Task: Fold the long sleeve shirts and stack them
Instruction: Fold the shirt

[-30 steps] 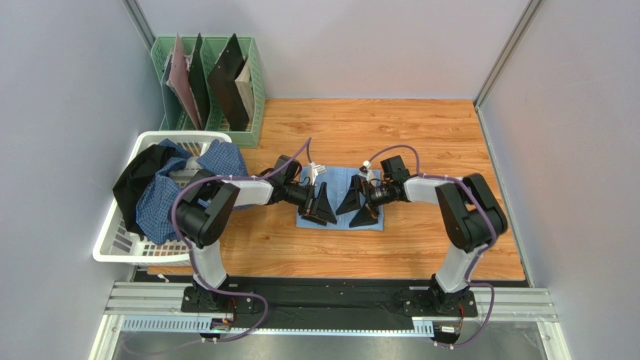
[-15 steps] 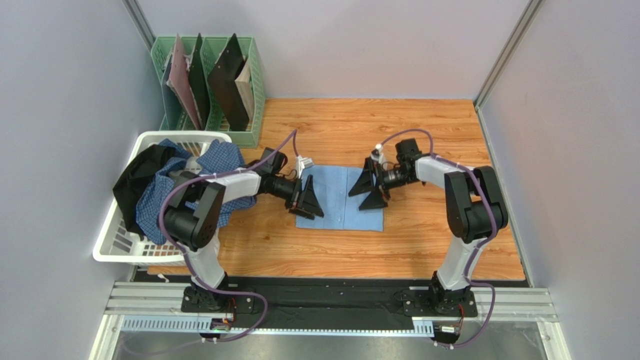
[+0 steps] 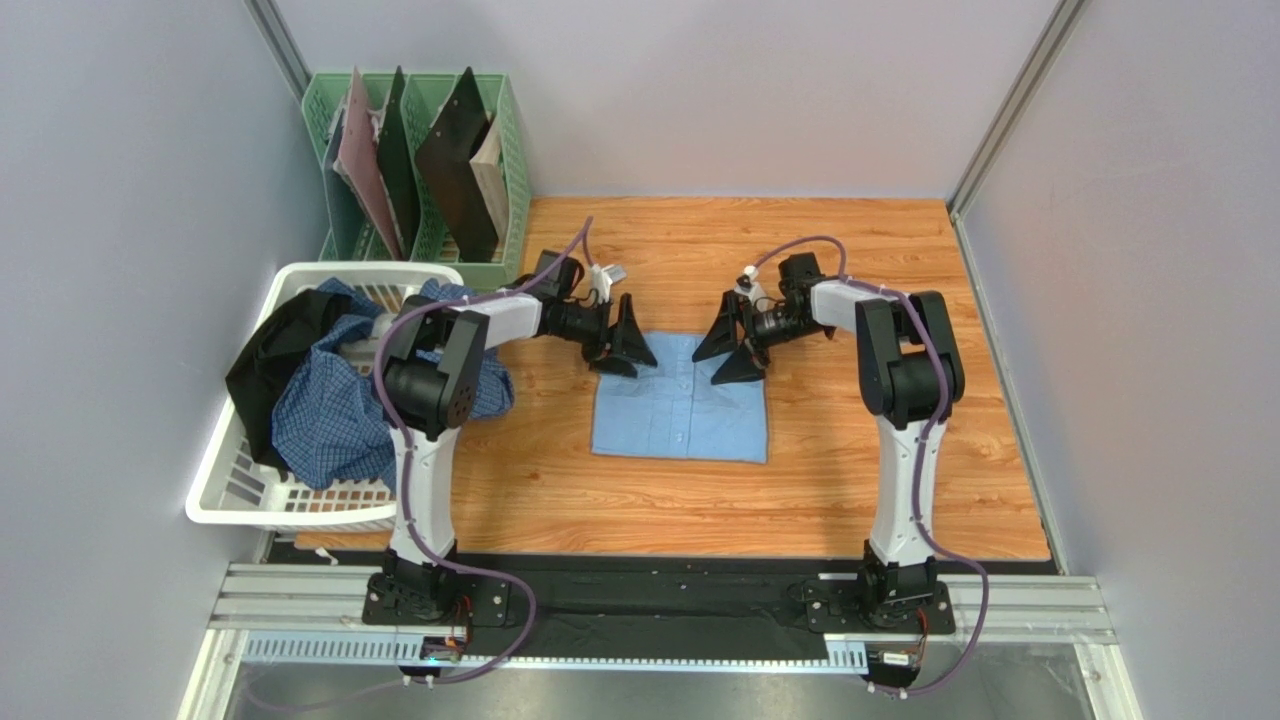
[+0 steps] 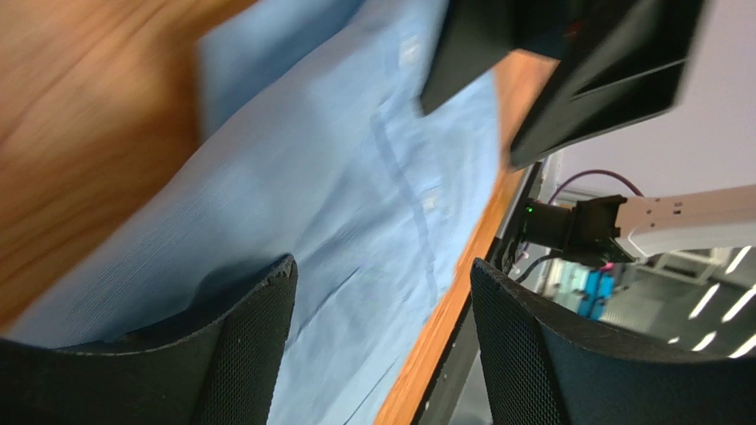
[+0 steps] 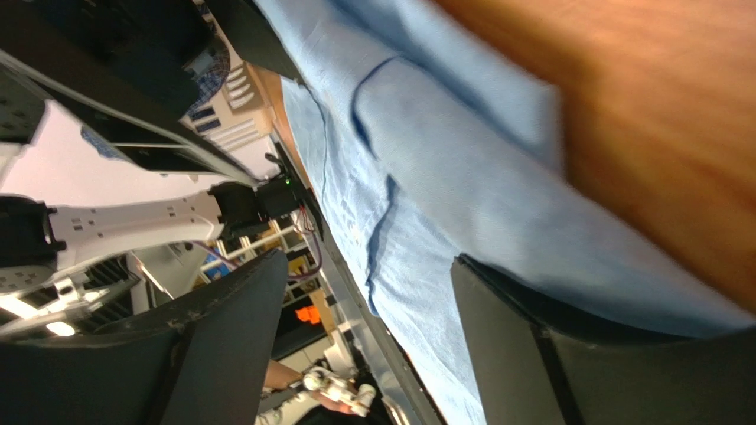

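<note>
The plain light blue long sleeve shirt (image 3: pixel 679 405) lies folded into a flat rectangle in the middle of the wooden table. My left gripper (image 3: pixel 621 342) is at its far left corner and my right gripper (image 3: pixel 729 345) at its far right corner, facing each other. In the left wrist view the gripper (image 4: pixel 381 266) is open, one finger low over the blue cloth (image 4: pixel 355 177). The right gripper (image 5: pixel 368 261) is open too, with one finger close to the shirt (image 5: pixel 461 177). Neither holds anything. The blue-and-white checked shirt (image 3: pixel 323 423) lies crumpled in the basket.
A white laundry basket (image 3: pixel 226 503) stands at the table's left edge, with a black garment (image 3: pixel 271 360) hanging over its side. A green file rack (image 3: pixel 504 180) with dark folders stands at the back left. Grey walls close in left, back and right.
Both grippers have moved from over the middle of the blue shirt to its far corners. Their jaws have narrowed a little but stay open.
</note>
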Controlling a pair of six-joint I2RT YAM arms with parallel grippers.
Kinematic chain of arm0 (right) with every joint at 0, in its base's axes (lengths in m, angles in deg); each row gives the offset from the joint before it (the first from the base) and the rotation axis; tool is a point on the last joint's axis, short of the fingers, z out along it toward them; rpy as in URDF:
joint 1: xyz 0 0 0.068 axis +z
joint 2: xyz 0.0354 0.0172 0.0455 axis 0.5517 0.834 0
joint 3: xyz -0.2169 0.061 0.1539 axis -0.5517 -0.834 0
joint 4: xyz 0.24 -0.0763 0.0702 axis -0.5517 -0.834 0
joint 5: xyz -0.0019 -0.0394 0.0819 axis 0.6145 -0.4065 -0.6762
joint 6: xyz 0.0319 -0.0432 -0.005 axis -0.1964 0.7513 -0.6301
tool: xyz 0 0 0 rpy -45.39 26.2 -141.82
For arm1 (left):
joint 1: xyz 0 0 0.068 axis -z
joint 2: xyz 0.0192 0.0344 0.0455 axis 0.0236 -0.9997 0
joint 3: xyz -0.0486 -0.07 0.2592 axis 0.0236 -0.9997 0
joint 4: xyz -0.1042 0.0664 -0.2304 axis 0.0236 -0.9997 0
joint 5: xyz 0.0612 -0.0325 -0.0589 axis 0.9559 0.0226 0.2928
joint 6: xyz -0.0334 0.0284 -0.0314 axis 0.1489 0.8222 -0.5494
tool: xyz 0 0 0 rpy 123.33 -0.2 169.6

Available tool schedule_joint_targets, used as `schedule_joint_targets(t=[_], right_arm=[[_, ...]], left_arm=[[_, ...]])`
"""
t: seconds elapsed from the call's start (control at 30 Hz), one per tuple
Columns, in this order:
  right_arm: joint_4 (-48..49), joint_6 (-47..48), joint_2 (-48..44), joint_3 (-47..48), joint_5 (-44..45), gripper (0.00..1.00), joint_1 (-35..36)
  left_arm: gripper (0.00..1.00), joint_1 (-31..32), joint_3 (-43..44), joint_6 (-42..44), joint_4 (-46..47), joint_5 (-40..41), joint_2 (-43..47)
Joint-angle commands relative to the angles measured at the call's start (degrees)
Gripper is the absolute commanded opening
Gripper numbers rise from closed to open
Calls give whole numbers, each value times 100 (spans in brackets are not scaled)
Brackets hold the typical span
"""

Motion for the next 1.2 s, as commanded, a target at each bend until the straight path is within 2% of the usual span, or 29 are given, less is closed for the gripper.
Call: schedule_joint_targets(t=[0.0,0.1,0.13,0.2,0.3,0.4,0.47,0.5,0.63,0.67,0.77,0.97,1.1,1.17], right_arm=[[-729,466,403,819,842,76,-97],[-975,519,614,1363,1141,75,-1],[-1281,746,762,1974,1482,74,261],[-1712,1306,895,2513,1871,74,649],[-2408,2002,826,3026,2170,73,1062],[-2488,2584,168,2675,2127,72,1107],[-2584,2997,-386,2351,2222,71,1124],[-2585,3085,-570,2201,2328,69,1125],[-2533,3235,-1178,1489,3031,69,1309],[-2401,3122,-1335,1279,3293,69,1422],[-1944,2981,-1337,864,3707,69,1764],[-1776,3094,-661,1031,4175,69,2336],[-1723,4127,-800,355,4104,68,2539],[-1741,4551,-1089,-161,3869,67,2566]], left_arm=[[74,-32,-483,-292,-523,260,147],[72,169,-1020,92,-936,347,384],[71,475,-1412,295,-1137,347,568],[71,705,-1670,551,-1192,348,797],[72,558,-1732,1087,-1262,-3,1359],[72,32,-2222,914,-596,-259,2448],[72,-154,-2225,938,-646,-58,2888],[72,-199,-1973,1217,-821,100,2916],[72,-190,-962,1624,-1516,925,2312],[73,-199,-507,1703,-1726,980,1910],[72,-190,-12,1712,-1833,1182,1337],[70,-252,-123,1546,-1789,1445,1290],[71,-296,-519,1519,-1842,1665,1457],[71,-278,-852,1571,-1615,1508,1519]])
